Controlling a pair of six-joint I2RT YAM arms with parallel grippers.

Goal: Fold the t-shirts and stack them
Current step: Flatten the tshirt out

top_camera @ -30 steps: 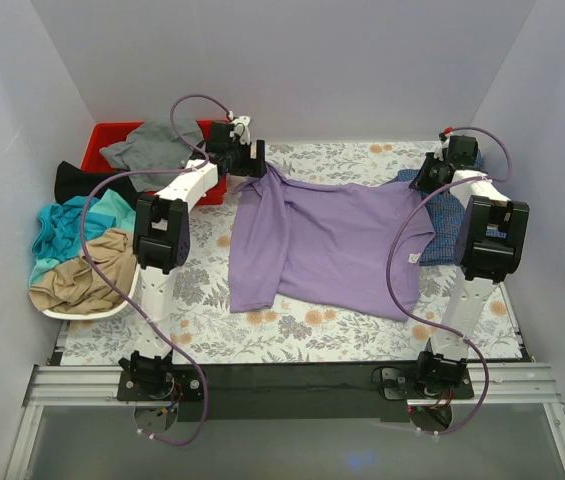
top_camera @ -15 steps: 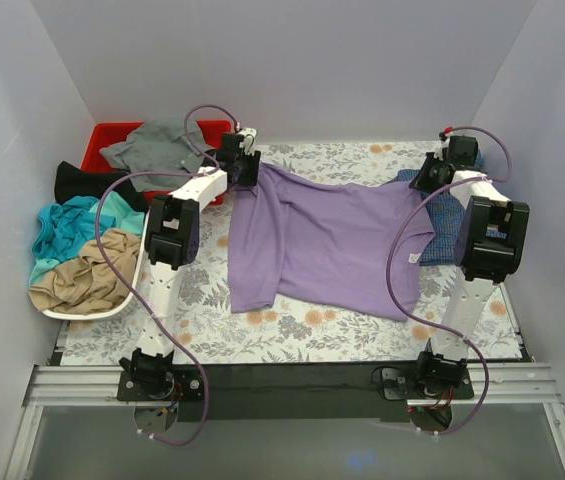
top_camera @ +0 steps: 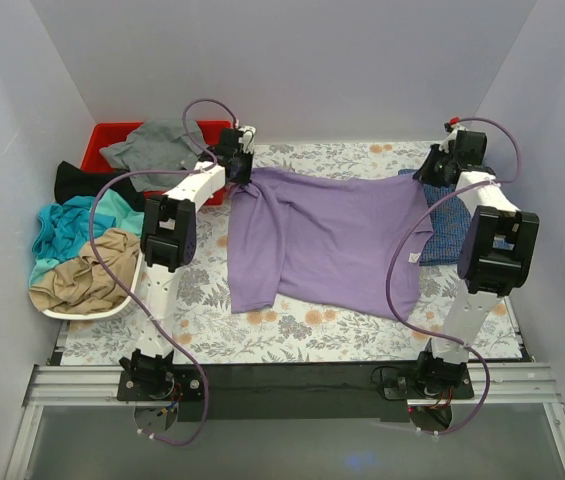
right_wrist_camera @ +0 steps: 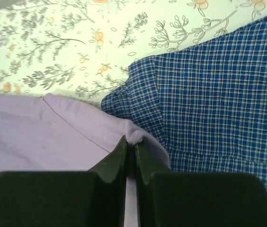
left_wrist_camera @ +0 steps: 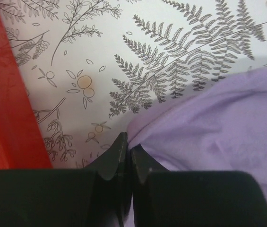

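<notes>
1. Lavender t-shirt is lying spread flat across the middle of the floral table cover, with its far edge running between the two arms.
2. The left gripper is reaching to the far left corner of the lavender t-shirt, just beside the red bin. Its jaws are pressing tightly together, and the purple cloth's edge is sitting pinched at their tips.
3. The right gripper is working at the far right corner. Its jaws are clenching a small raised fold of the same purple cloth, which is rising from the table into the grip.
4. A blue checked t-shirt is lying at the right side of the table. The lavender one is overlapping its left edge, and the right gripper's pinch is happening just beside it.
5. A grey t-shirt is sitting crumpled in the red bin, and a black t-shirt is lying beside the bin's near side.
6. A teal t-shirt and a tan t-shirt are lying heaped together in a white basket at the left, well apart from the lavender one.
</notes>
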